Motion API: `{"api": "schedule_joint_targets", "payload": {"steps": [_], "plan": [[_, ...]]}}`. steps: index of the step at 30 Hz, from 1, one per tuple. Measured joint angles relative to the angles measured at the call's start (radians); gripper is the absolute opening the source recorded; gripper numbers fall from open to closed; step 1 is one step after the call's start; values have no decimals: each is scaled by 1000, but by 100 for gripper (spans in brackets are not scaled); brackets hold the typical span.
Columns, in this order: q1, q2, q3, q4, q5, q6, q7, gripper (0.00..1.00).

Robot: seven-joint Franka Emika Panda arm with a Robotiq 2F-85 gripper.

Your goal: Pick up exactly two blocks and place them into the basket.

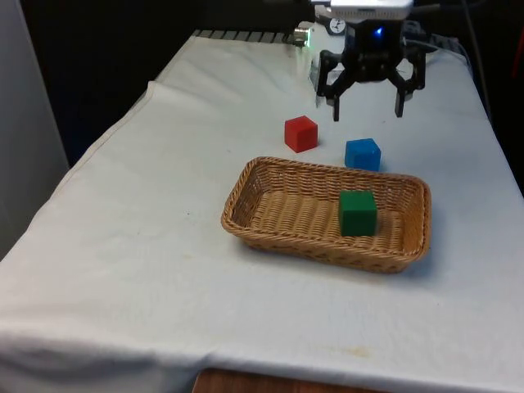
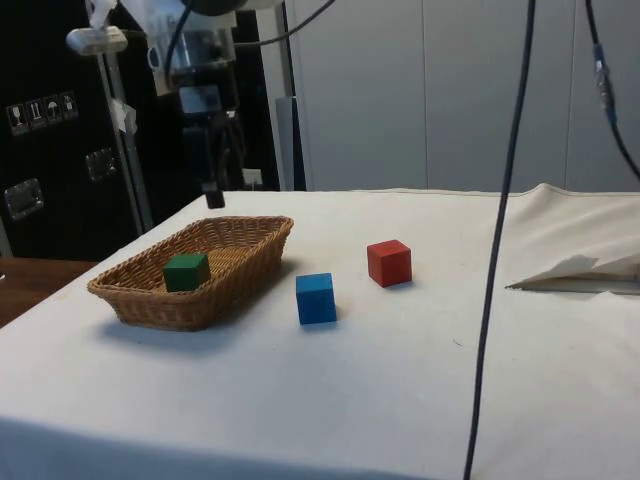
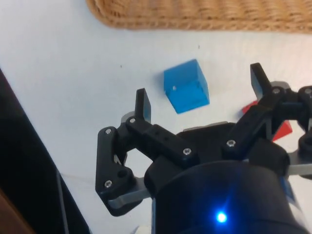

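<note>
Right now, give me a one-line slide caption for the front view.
Open gripper hovers above the blue block and red block; green block sits in the basket.

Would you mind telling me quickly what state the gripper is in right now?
Gripper: open and holding nothing, raised above the blue block on the cloth, just outside the basket.

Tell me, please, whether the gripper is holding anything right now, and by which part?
Nothing is held: the gripper hangs open and empty above the blue block.
</note>
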Motion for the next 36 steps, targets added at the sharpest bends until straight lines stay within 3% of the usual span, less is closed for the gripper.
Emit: {"api": "schedule_joint_targets", "payload": {"steps": [6,21,27,36], "plan": [[2,-37,7,-47,-8,5,6,100],[4,-128,69,-204,-22,91,53,100],[4,-143,96,-313,-22,205,58,100],[3,-140,105,-388,-21,288,42,100]]}}
